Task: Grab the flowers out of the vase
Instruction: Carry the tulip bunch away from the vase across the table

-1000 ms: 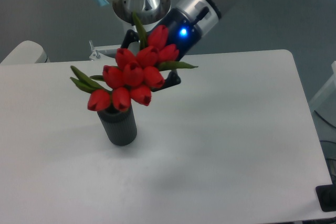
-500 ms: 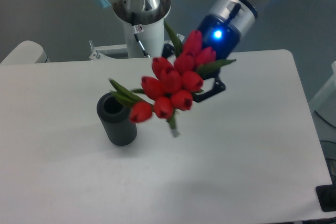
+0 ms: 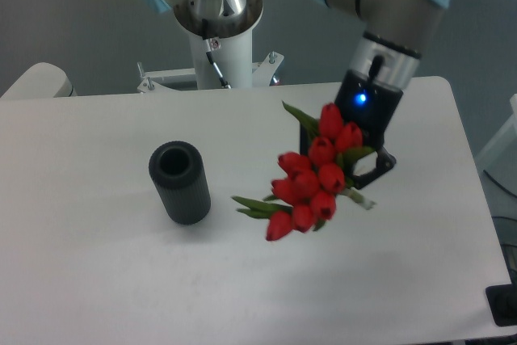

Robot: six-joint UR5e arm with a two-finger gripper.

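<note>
Vase (image 3: 180, 183) upright on left half of table (image 3: 242, 296), mouth round and dark, nothing poking out of it. Well apart from flowers (image 3: 313, 182), with bare tabletop between the two.

Flowers clear of vase, held above table right of centre, bunch tilted with buds pointing down-left and a pale stem end sticking out to the lower right. Green leaves splayed out at the lower left and upper left of the bunch.

Gripper (image 3: 355, 169) pinching the flowers at the stems, mostly hidden behind the buds; black finger frame showing just right of the bunch, blue light glowing on the wrist above it.

Broad open tabletop in front and to the right, up to the rounded far-right corner. Arm base (image 3: 218, 14) beyond far edge, behind vase.
</note>
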